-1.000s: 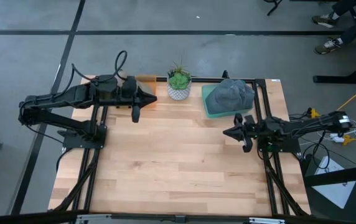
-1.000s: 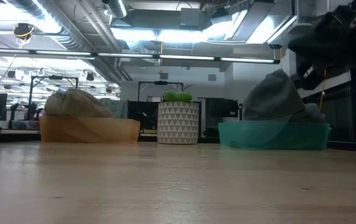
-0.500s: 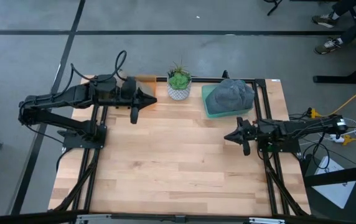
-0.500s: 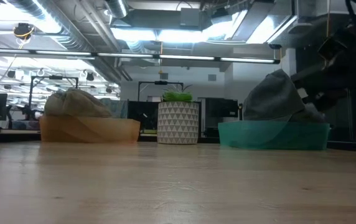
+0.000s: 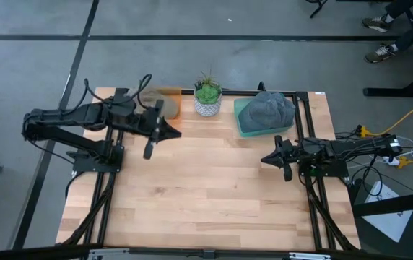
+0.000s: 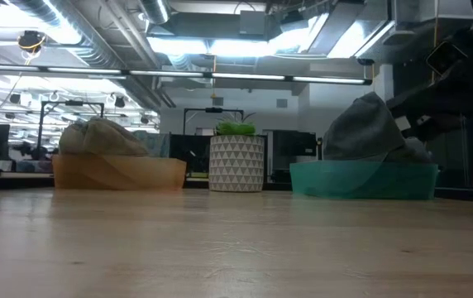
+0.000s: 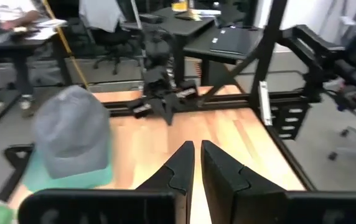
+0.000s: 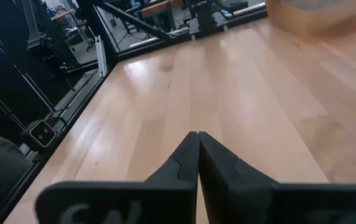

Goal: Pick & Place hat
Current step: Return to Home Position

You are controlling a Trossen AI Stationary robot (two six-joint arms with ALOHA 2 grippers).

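Left hand (image 5: 175,133) clenched, empty. Brown cap (image 6: 96,136) sits in orange bin (image 6: 121,174) behind it. Right hand (image 5: 266,158) clenched, empty, near gray cap (image 5: 270,108) in green bin (image 5: 241,121). Sorting looks finished.

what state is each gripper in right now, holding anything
Left gripper: shut, holding nothing.
Right gripper: shut, holding nothing.

One table (image 5: 206,191), two bins, one orange bin (image 6: 119,172) and one green bin (image 5: 243,126), one gray cap (image 5: 271,108), a brown cap heap (image 6: 100,136) of uncertain count, one potted plant (image 5: 207,98)
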